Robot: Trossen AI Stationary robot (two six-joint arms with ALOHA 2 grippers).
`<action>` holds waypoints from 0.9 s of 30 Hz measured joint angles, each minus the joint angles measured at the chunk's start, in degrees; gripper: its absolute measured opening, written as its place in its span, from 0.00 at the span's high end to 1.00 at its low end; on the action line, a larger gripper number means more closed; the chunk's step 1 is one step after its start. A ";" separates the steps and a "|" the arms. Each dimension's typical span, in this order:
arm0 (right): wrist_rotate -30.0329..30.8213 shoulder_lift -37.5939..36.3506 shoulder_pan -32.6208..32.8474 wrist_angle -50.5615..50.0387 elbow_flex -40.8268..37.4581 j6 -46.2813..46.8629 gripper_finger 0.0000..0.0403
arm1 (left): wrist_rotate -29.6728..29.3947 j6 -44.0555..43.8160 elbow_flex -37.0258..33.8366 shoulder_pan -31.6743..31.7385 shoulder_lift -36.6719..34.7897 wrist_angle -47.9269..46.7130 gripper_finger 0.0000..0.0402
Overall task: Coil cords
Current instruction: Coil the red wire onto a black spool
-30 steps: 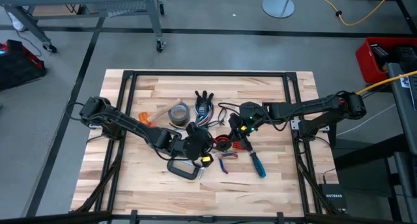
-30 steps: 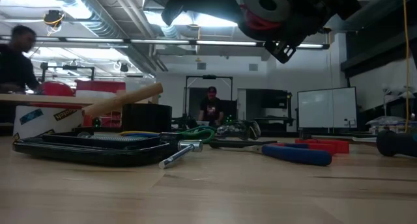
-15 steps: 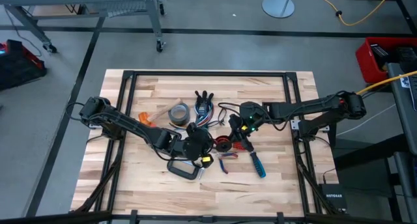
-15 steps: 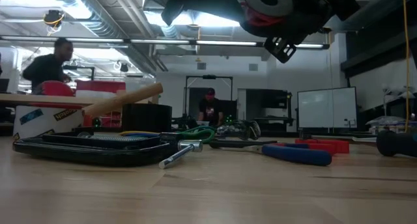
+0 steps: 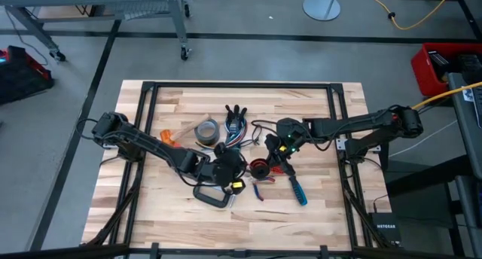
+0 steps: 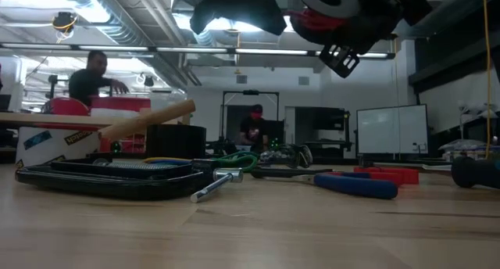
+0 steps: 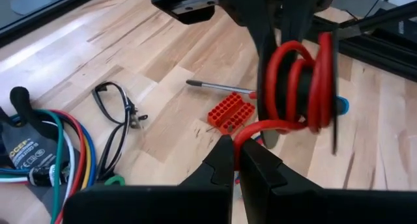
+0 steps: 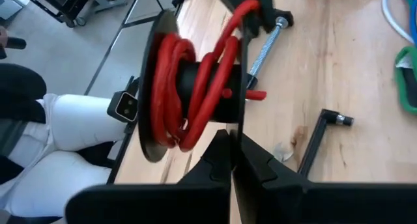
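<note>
Since the earlier frames, the person [image 6: 94,75] at the far bench has shifted rightward and the spool has turned slightly; both arms keep their places.

High view: left gripper [image 5: 242,169] and right gripper [image 5: 273,159] meet mid-table at a small black spool [image 5: 258,169] wound with red cord [image 5: 257,174]; loose coloured cords [image 5: 237,135] lie just behind, beside the grey tape roll [image 5: 205,131]; blue-handled screwdriver [image 5: 298,190] lies near the right gripper; pale butcher-block table [image 5: 166,214], grey concrete floor around.

Low view: spool overhead, clear of the wood; workshop lit by ceiling strips.

Left wrist view: fingers [image 7: 220,160] closed on the red cord's free end; orange bit holder [image 7: 230,111] on the planks.

Right wrist view: fingers [image 8: 221,157] pinched on the thin flat disc flange; cord in round glossy loops on the hub.
</note>
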 joint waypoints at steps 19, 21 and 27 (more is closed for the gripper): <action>-0.44 0.00 0.02 1.75 -0.07 -0.17 1.00 | 2.04 2.57 -0.02 0.10 0.00 3.30 1.00; -0.48 0.00 0.02 2.11 -0.11 -0.17 1.00 | 2.30 2.60 -0.02 0.19 0.00 3.28 1.00; -1.09 0.00 0.00 2.35 -0.11 -0.15 1.00 | 2.48 2.59 -0.02 0.33 0.00 3.33 1.00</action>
